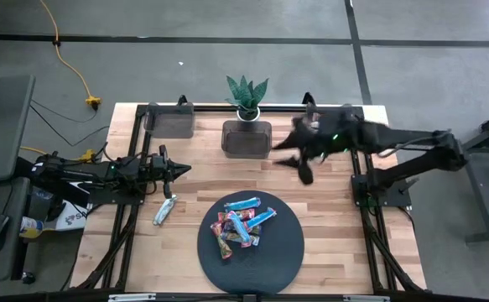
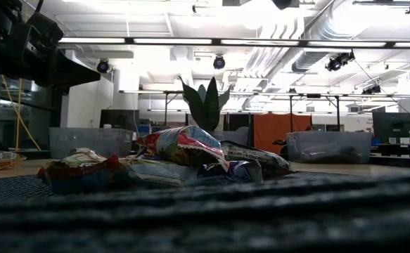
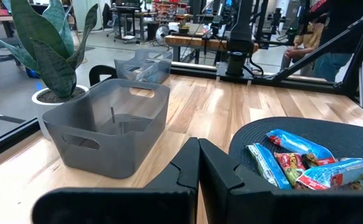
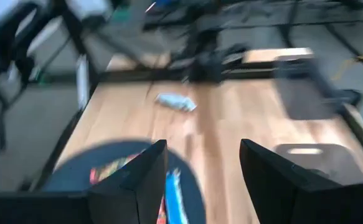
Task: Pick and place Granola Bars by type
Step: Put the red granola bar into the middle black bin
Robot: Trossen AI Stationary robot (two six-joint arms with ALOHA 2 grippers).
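Observation:
Several granola bars (image 1: 243, 223) in blue, red-pink and mixed wrappers lie heaped on the round dark mat (image 1: 286, 252); the low view shows the same heap (image 2: 180, 160). One silver-green bar (image 1: 165, 209) lies apart on the wood, left of the mat. My left gripper (image 1: 179, 170) hovers shut just beyond that lone bar; its fingers (image 3: 198, 169) are closed on nothing. My right gripper (image 1: 304, 170) hangs open above the table beyond the mat's right part; its own view (image 4: 203, 177) looks down on the mat and on the lone bar (image 4: 176, 102).
Three clear grey bins stand along the far edge: left (image 1: 170, 120), middle (image 1: 246, 138) in front of a potted plant (image 1: 247, 94), and right, mostly under the right arm (image 1: 349, 113). Bare wood lies between the bins and the mat.

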